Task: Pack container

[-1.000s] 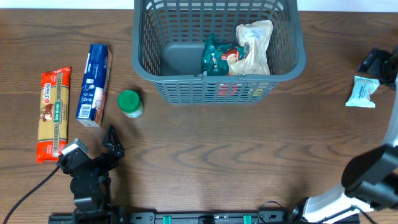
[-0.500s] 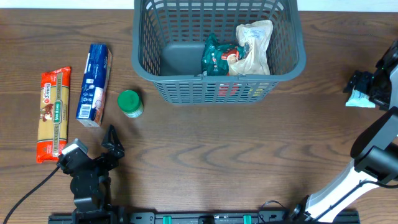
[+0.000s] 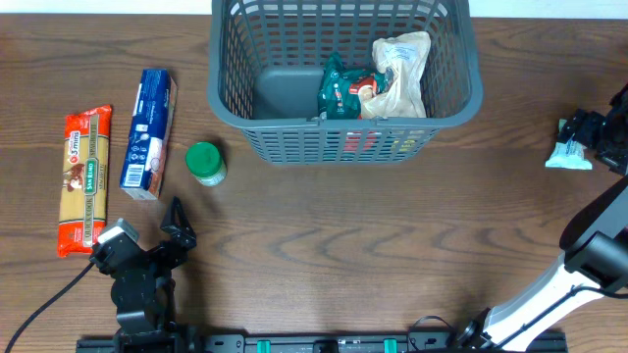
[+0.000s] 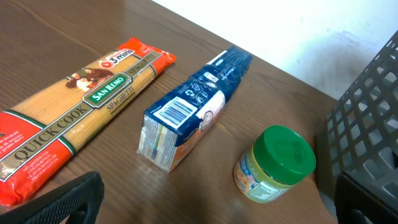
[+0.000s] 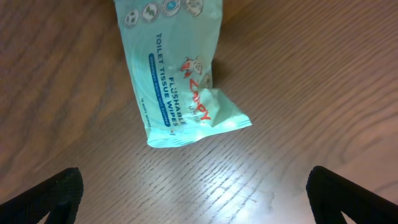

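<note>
The container (image 3: 334, 143), a large dark grey slotted basket, stands at the table's far middle; its lattice wall (image 4: 367, 118) shows at the right of the left wrist view. A green packet (image 3: 340, 90) and a beige bag (image 3: 400, 67) lie inside it. At the far right, a pale teal pack of toilet tissue wipes (image 3: 568, 149) lies flat on the wood. My right gripper (image 3: 587, 132) hovers open just beside it; in the right wrist view the pack (image 5: 177, 81) lies ahead of the wide-apart fingers (image 5: 199, 202). My left gripper (image 3: 179, 227) rests open at the front left, holding nothing (image 4: 211, 211).
Left of the basket lie a red spaghetti pack (image 3: 84, 179), a blue box (image 3: 149, 132) and a green-lidded jar (image 3: 206, 163). From the left wrist, the spaghetti (image 4: 81, 118), box (image 4: 193, 109) and jar (image 4: 277, 165) lie ahead. The table's right edge is close to the wipes.
My right gripper has come from the table's far right edge towards the wipes pack and now sits over its far end. The left arm has not moved.
</note>
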Controlling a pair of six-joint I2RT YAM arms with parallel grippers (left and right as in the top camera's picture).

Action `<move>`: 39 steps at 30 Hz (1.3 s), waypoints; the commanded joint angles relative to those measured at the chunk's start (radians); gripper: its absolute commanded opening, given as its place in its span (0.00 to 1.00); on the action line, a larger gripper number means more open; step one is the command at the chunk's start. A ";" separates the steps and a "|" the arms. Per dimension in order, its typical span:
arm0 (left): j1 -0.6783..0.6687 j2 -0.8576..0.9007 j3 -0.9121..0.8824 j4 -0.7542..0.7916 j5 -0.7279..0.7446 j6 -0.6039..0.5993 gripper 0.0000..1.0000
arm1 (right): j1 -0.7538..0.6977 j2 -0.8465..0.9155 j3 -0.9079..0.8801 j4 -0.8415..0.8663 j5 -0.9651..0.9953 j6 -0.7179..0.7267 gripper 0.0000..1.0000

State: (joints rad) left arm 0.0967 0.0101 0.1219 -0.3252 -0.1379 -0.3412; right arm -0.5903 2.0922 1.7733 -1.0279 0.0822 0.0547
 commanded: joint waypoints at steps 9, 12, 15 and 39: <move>0.005 -0.006 -0.021 -0.005 -0.004 -0.005 0.98 | 0.090 0.107 -0.012 0.017 -0.011 -0.027 0.99; 0.005 -0.006 -0.021 -0.005 -0.004 -0.005 0.98 | 0.118 0.107 -0.012 0.035 -0.011 -0.030 0.99; 0.005 -0.006 -0.021 -0.005 -0.004 -0.005 0.99 | 0.149 0.109 -0.012 0.057 -0.006 -0.029 0.99; 0.005 -0.006 -0.021 -0.005 -0.004 -0.005 0.99 | 0.231 0.121 0.005 0.108 -0.004 -0.048 0.99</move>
State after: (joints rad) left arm 0.0967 0.0101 0.1219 -0.3252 -0.1379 -0.3408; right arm -0.3862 2.2021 1.7649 -0.9215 0.0780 0.0139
